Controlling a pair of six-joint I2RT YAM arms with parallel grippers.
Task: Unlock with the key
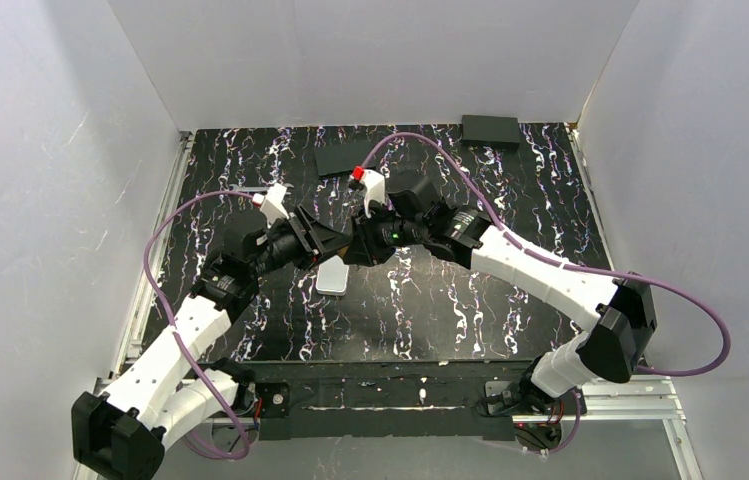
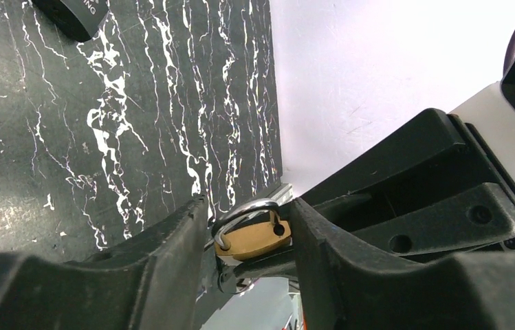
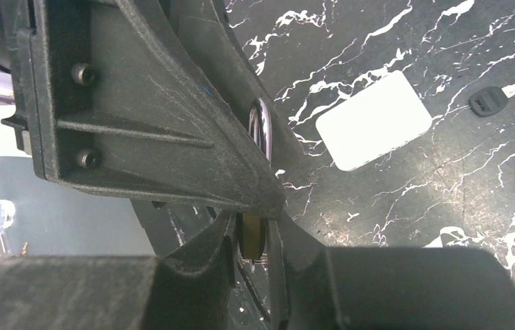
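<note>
The right gripper [image 3: 251,227] was clamped narrowly on the brass body of the padlock [image 2: 251,237], held clear of the tabletop [image 1: 510,290]. The left gripper [image 2: 247,210] stood about half open, its jaws bracketing the shackle end; whether they touched it could not be told. The black-headed key [image 3: 486,102] lay flat on the black, white-veined tabletop, near a white card [image 3: 375,120]. White walls [image 1: 380,60] enclosed the scene.
</note>
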